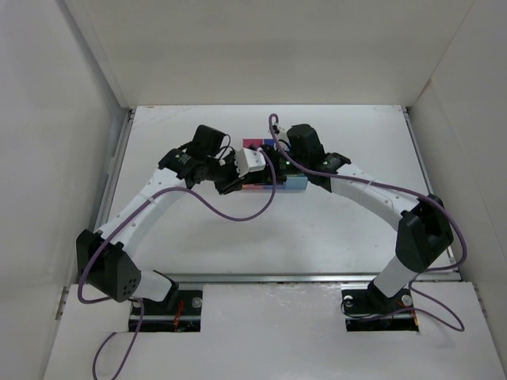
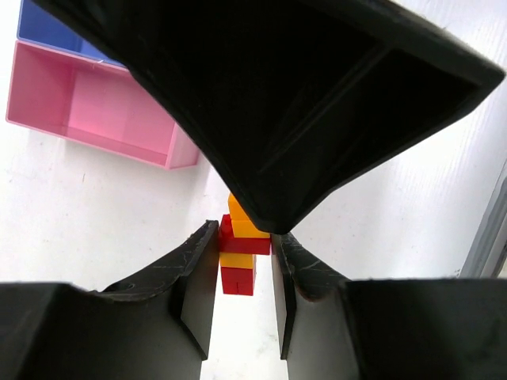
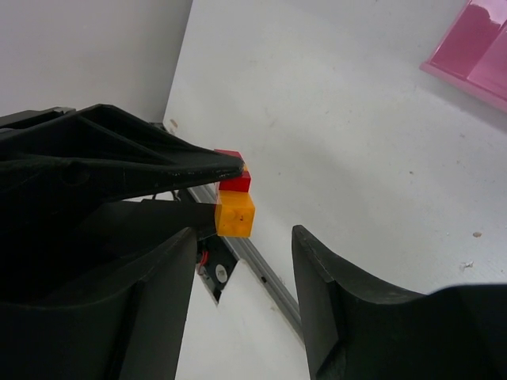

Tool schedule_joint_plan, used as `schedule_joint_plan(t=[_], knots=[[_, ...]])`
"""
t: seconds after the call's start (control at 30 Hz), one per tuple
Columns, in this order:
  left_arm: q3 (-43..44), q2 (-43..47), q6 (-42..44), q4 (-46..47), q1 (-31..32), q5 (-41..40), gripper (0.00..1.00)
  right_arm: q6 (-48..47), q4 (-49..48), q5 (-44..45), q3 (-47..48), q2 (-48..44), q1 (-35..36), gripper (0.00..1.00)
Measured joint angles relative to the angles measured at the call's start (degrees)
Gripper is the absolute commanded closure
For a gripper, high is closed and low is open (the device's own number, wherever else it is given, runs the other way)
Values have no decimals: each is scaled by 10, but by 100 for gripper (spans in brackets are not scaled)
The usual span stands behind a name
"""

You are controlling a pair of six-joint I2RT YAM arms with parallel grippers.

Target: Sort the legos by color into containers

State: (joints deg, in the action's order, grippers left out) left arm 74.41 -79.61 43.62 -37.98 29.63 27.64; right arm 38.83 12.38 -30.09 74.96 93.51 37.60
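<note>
My left gripper [image 2: 245,232] is shut on a small joined stack of red and orange legos [image 2: 238,277] and holds it above the white table. In the right wrist view the stack's orange end brick [image 3: 235,214] sticks out from the left gripper's dark fingers, with a red brick [image 3: 235,183] behind it. My right gripper [image 3: 245,232] is open, its jaws apart just short of that orange brick and not touching it. Both grippers meet over the tray in the top view [image 1: 252,168]. The pink bin [image 2: 95,111] and blue bin [image 2: 47,28] lie beyond.
The tray's cyan bin [image 1: 295,184] shows under the right arm. A purple cable [image 1: 238,212] hangs from the left arm over the table. A metal rail [image 3: 269,273] runs along the near table edge. White walls enclose the table.
</note>
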Motion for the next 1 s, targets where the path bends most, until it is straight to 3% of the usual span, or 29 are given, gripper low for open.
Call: schedule_joint_plan(t=[0.2,0.4,0.63,0.83,1.0], knots=[[2,0,-3,0,4,0,91,1,0,-1,5,4,0,47],[6,0,-5,0,8,0,90,5,-4,-3,9,9,0,62],[6,0,-6,2,10,0,90,7,-5,-5,11,9,0,70],[6,0,-6,2,10,-1,90,11,-7,-6,11,9,0,93],[6,0,-6,3,10,-3,90,11,-8,-5,11,9,0,100]])
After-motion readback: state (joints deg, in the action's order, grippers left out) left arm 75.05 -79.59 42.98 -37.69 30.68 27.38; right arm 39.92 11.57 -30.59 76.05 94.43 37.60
